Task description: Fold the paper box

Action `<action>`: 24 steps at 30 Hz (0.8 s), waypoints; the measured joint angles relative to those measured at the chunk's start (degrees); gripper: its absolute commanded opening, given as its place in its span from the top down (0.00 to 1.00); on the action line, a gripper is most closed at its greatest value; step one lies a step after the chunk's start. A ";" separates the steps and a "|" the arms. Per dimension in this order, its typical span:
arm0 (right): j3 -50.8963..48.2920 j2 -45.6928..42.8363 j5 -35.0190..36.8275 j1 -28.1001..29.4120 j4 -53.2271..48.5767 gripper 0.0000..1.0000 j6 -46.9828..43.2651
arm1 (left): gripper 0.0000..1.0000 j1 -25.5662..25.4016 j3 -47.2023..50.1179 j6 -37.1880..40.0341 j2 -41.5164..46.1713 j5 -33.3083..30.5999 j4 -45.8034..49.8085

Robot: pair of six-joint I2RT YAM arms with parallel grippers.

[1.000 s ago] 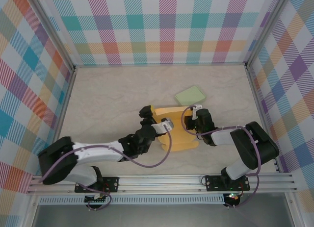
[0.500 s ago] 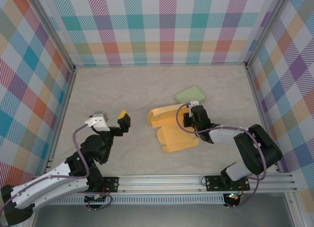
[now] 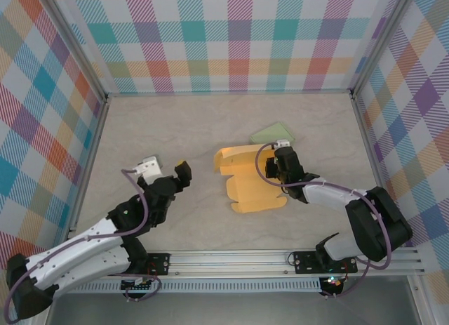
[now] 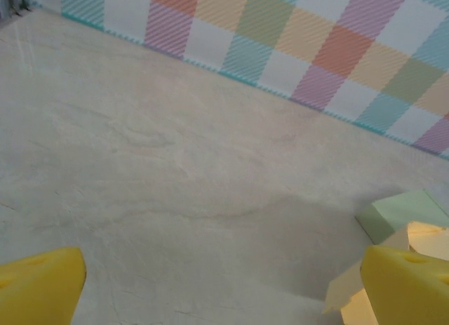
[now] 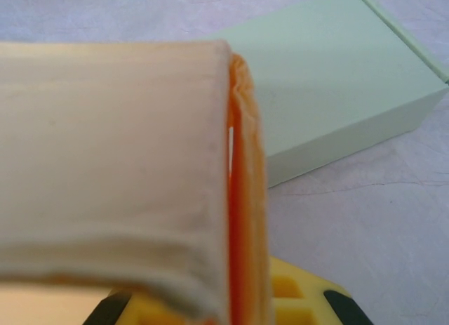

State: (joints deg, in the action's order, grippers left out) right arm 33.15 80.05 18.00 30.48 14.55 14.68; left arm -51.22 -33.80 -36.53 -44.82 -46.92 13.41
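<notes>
Pale, marble-patterned table (image 3: 175, 128), fenced on three sides by walls (image 3: 238, 37) of pastel plaid. Metal rail (image 3: 231, 258) along the near edge, under both arm bases.

Just right of the table's middle, an orange paper box (image 3: 245, 191), partly folded, held a little off the table with its far wall raised. Just behind its far right corner, a pale green box (image 3: 270, 134), lying flat.

At the paper box's far right edge, the right gripper (image 3: 280, 162), closed on a raised flap. In the right wrist view, that flap's cream face and orange edge up close, yellow pads (image 5: 302, 297) at its foot, green box right behind.

Well to the left of the paper box and apart from it, the left gripper (image 4: 223, 297), wide open over bare table, holding nothing. In the left wrist view, yellow fingertips (image 4: 38, 286) at both lower corners, paper box and green box at the far right.
</notes>
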 measured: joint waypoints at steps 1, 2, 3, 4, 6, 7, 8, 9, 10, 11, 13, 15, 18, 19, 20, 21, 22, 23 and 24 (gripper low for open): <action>-0.13 0.04 -0.31 0.00 0.02 1.00 0.22 | 0.00 0.07 -1.20 -0.46 -2.80 1.33 -0.02; -0.15 0.09 -0.76 0.00 -0.13 1.00 0.44 | 0.00 0.07 -2.10 -0.98 -4.83 2.36 -0.09; -0.15 0.24 -1.44 0.00 -0.11 1.00 0.70 | 0.00 0.09 -2.99 -1.68 -7.15 3.54 -0.22; -0.13 0.44 -2.16 0.00 -0.07 1.00 0.90 | 0.00 0.09 -3.58 -2.47 -8.96 4.44 -0.52; -0.13 1.07 -3.37 0.00 -0.07 1.00 1.01 | 0.00 0.15 -3.80 -3.89 -11.67 6.16 -2.51; -0.13 1.46 -4.00 0.00 -0.11 1.00 1.03 | 0.00 0.15 -3.76 -4.44 -12.68 7.21 -3.78; -0.13 1.66 -4.44 0.00 -0.11 1.00 1.01 | 0.00 0.15 -3.65 -4.79 -13.33 8.07 -5.18; -0.13 1.81 -5.07 0.00 -0.15 1.00 1.01 | 0.00 0.15 -3.45 -5.11 -14.01 8.96 -7.17; -0.13 1.88 -5.51 0.00 -0.20 1.00 1.01 | 0.00 0.15 -3.37 -5.51 -14.62 9.68 -8.90; -0.13 1.88 -5.75 0.00 -0.20 1.00 0.98 | 0.00 0.17 -3.30 -5.81 -15.23 10.25 -10.43; -0.13 1.88 -6.54 0.00 -0.20 1.00 0.96 | 0.00 0.28 -3.30 -6.19 -16.85 11.15 -13.53; -0.13 1.88 -6.80 0.00 -0.20 1.00 0.96 | 0.00 0.44 -3.30 -6.36 -18.56 11.74 -15.74; -0.13 1.88 -7.21 0.00 -0.22 1.00 0.92 | 0.00 1.05 -3.34 -6.67 -21.84 13.55 -18.53; -0.13 1.86 -7.37 0.00 -0.24 1.00 0.92 | 0.00 1.29 -3.45 -6.80 -22.91 14.21 -18.97; -0.13 1.88 -7.58 0.00 -0.26 1.00 0.92 | 0.00 1.57 -3.58 -7.02 -24.02 14.91 -19.47; -0.13 1.86 -7.69 0.00 -0.26 1.00 0.92 | 0.00 1.81 -3.78 -7.23 -25.11 15.54 -19.71; -0.13 1.86 -7.80 0.00 -0.26 1.00 0.94 | 0.00 2.05 -3.87 -7.48 -26.01 16.06 -19.78; -0.13 1.86 -7.80 0.00 -0.26 1.00 0.94 | 0.00 2.25 -3.89 -7.65 -26.53 16.48 -19.85; -0.13 1.86 -7.80 0.00 -0.26 1.00 0.94 | 0.00 2.54 -3.89 -7.82 -27.06 16.94 -19.85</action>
State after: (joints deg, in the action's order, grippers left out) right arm 33.01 81.91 10.20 30.48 14.28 15.62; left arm -48.69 -37.69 -44.36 -71.88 -29.98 -6.44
